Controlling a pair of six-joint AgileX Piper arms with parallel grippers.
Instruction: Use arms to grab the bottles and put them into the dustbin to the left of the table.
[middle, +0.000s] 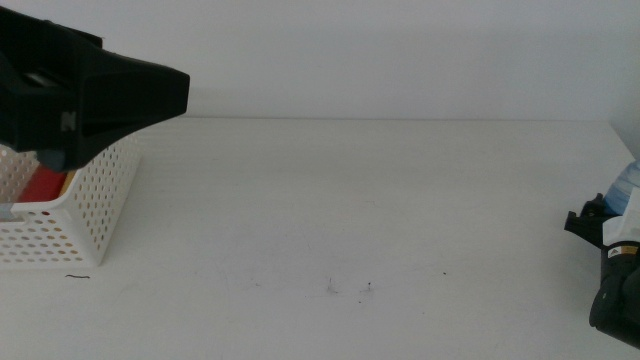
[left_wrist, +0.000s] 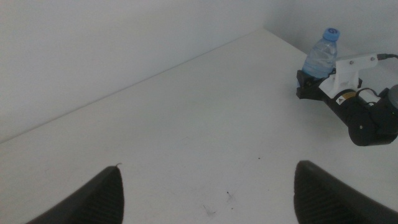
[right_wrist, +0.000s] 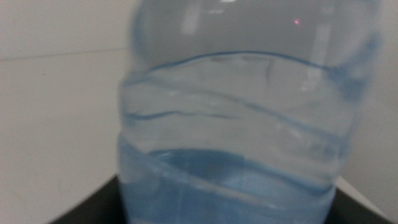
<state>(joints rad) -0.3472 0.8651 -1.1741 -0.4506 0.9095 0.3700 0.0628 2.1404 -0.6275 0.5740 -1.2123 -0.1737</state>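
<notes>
The clear water bottle (left_wrist: 321, 56) with a blue cap stands upright at the table's far right edge. My right gripper (left_wrist: 309, 84) sits around its lower part, and its jaws press against both sides. In the right wrist view the bottle (right_wrist: 230, 124) fills the picture. In the middle view only a sliver of the bottle (middle: 626, 185) shows above the right gripper (middle: 590, 222). My left gripper (middle: 150, 95) hangs over the white perforated dustbin (middle: 95, 205) at the left. It is open, with nothing between the fingers (left_wrist: 208, 180). A red can (middle: 45, 185) lies inside the dustbin.
The white table (middle: 350, 220) stretches between the two arms, with a few dark specks (middle: 368, 288) near the front. A white wall runs along its far edge. The right arm's black body (middle: 620, 300) stands at the front right corner.
</notes>
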